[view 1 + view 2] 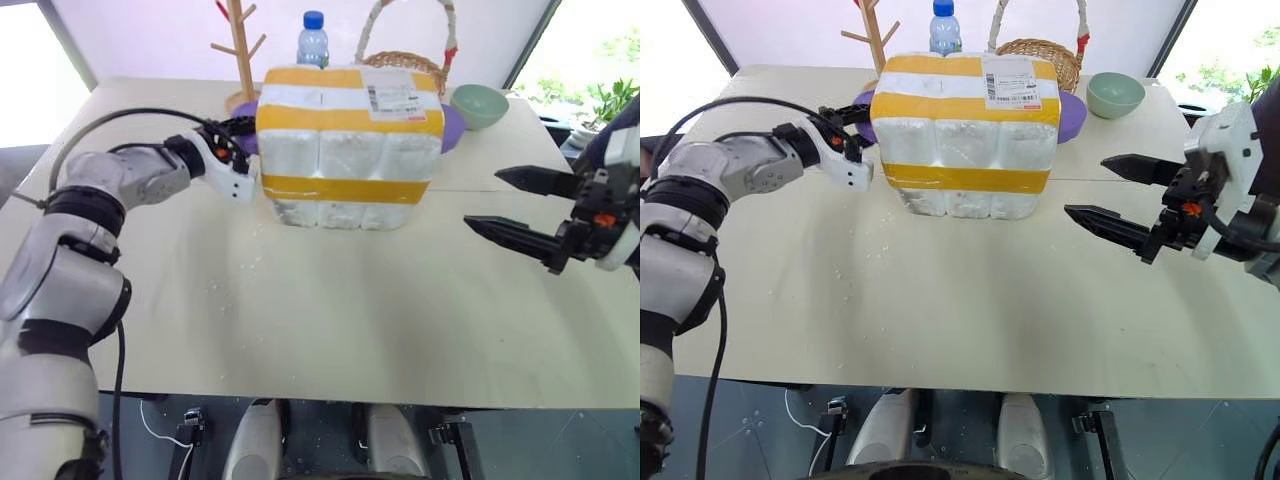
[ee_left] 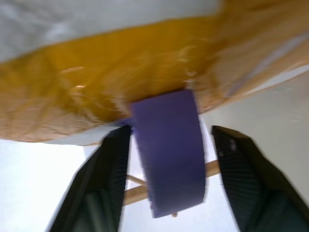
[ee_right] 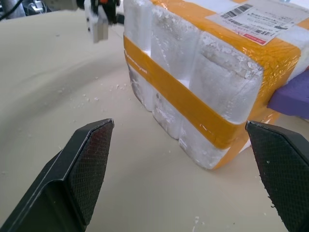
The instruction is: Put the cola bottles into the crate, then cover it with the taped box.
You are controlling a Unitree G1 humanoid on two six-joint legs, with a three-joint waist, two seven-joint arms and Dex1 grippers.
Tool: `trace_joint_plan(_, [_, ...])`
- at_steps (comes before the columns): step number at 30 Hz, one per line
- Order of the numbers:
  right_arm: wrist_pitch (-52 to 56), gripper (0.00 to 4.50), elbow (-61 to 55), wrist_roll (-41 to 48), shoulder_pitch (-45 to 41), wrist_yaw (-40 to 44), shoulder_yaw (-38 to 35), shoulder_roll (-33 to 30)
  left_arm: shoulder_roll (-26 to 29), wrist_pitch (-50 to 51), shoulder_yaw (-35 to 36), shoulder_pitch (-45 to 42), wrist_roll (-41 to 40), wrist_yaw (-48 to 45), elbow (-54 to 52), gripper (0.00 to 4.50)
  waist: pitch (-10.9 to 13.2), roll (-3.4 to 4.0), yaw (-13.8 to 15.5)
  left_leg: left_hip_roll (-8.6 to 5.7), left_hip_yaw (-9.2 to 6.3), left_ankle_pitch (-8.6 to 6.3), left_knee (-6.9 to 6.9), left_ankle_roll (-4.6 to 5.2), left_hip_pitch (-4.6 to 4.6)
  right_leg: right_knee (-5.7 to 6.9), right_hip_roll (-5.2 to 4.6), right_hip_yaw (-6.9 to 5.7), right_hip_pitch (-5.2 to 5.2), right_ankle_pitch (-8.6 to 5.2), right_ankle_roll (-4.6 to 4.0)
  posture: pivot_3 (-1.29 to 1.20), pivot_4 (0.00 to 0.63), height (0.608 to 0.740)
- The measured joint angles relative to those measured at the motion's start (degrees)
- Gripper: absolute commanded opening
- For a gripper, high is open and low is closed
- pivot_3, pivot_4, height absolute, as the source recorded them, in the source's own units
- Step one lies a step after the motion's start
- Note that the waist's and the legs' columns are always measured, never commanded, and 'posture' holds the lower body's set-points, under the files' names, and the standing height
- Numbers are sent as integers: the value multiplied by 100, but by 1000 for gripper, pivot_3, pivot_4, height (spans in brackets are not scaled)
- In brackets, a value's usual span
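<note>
The taped box, white styrofoam with wide yellow tape bands and a small shipping label on top, stands upright on the table's far middle. The cola bottles and the crate are hidden. My left gripper is at the box's upper left corner, its fingers open; in the left wrist view they stand apart with nothing gripped, the yellow tape and a purple edge beyond them. My right gripper hovers open to the right of the box, apart from it, pointing toward its side.
Behind the box are a wooden mug tree, a water bottle with blue cap, a wicker basket and a green bowl; thick purple pieces stick out at the box's sides. Styrofoam crumbs lie left of the box. The table's front edge is near.
</note>
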Motion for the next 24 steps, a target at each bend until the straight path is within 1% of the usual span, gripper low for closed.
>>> trace_joint_plan(3, [-9, 4500, 26, -2, -47, -22, 165, 58, 381, -263, 116, 252, -77, 225, -378, 3209, -1, 1, -13, 0, 2, 0, 0, 0, 2, -1, -1, 5, 0, 0, 0, 0, 150, 740])
trace_joint_plan(6, [-12, 4500, 31, -7, -36, -32, 190, 72, 967, -727, 412, 931, -437, 194, -876, 3209, -1, 2, -37, 2, 3, 0, -5, 0, 7, 2, 0, 5, 0, 0, -1, 0, 150, 740])
trace_joint_plan(7, [-13, 4500, 34, -12, -16, -34, 191, 73, 1165, -959, 533, 1225, -744, 23, -1016, 3209, -1, 2, -43, 5, 2, 0, -5, 0, 7, 2, 0, 5, 0, 0, -1, 0, 150, 740])
trace_joint_plan(8, [-14, 4500, 35, -21, 32, -35, 179, 75, 1435, -1264, 694, 1657, -1343, -352, -1210, 3209, -2, 4, -56, 8, 5, 0, -5, 0, 9, 2, 0, 6, 0, 0, -2, 0, 150, 740])
trace_joint_plan(9, [-14, 4500, 46, -37, 70, -35, 177, 75, 1586, -1414, 789, 1959, -1801, -702, -1313, 3209, -2, 4, -50, 11, 5, 0, -4, 0, 9, 4, -1, 7, 0, 1, -3, 0, 150, 740])
trace_joint_plan(10, [-15, 4500, 61, -61, 108, -35, 175, 78, 1744, -1293, 973, 2454, -2749, -1432, -1616, 3209, -3, 5, -45, 13, 6, 0, -3, -1, 8, 5, -3, 7, 0, 3, -7, 0, 150, 740])
trace_joint_plan(11, [-16, 4500, 83, -69, 131, -28, 174, 80, 1806, -824, 1185, 2935, -3786, -2259, -2036, 3209, -5, 9, -34, 20, 7, 1, -1, -1, 11, 7, -6, 8, 2, 3, -9, 0, 150, 740])
trace_joint_plan(12, [-23, 4500, 94, -80, 127, -22, 184, 86, 1867, 30, 1410, 3431, -4954, -3201, -2620, 3209, -5, 9, -16, 26, 6, 3, 1, -6, 11, 10, -10, 9, 4, 4, -11, 0, 150, 740])
trace_joint_plan(13, [-34, 4500, 101, -100, 123, -2, 194, 89, 1948, 1104, 1643, 3904, -6238, -4209, -3255, 3209, -5, 10, -4, 27, 4, 3, 5, -6, 11, 8, -11, 8, 8, 6, -16, 0, 150, 740])
trace_joint_plan(14, [-53, 4500, 114, -126, 122, 17, 194, 88, 2045, 2117, 1884, 4261, -7322, -4970, -3841, 3209, -4, 9, -4, 29, 4, 3, 6, -7, 11, 0, -12, 7, 10, 5, -28, 0, 150, 740])
trace_joint_plan(16, [-97, 4500, 203, -187, 102, 38, 217, 88, 2257, 4270, 2374, 4448, -9221, -6036, -4764, 3209, -3, 5, 10, 28, -2, 5, 14, -10, 8, -2, -11, 2, 18, 5, -35, 0, 150, 740])
trace_joint_plan(17, [-128, 4500, 251, -210, 72, 68, 244, 88, 2436, 5244, 2699, 4428, -9970, -6431, -5104, 3209, -3, 3, 1, 26, 0, 5, 15, -9, 11, -4, -10, 1, 22, 6, -32, 0, 150, 740])
trace_joint_plan(19, [-166, 4500, 350, -258, 29, 128, 304, 87, 2762, 6465, 3180, 4235, -10785, -6931, -5509, 3209, -4, 5, -15, 10, 4, 5, 14, -9, 17, -6, -7, 2, 26, 9, -26, 0, 150, 740])
trace_joint_plan(21, [-231, 4500, 489, -346, -29, 207, 412, 84, 3055, 7376, 3691, 4153, -11291, -7465, -5870, 3209, -9, 15, -32, 9, 5, 5, 9, -8, 21, -6, -1, 3, 26, 8, -23, 0, 150, 740])
trace_joint_plan(24, [-308, 4500, 746, -524, -139, 362, 541, 25, 3486, 8023, 3984, 4241, -11415, -8344, -6144, 3209, -8, 19, -74, 22, 5, 5, 3, -8, 22, -5, 21, 4, 20, 7, -24, 0, 150, 740])
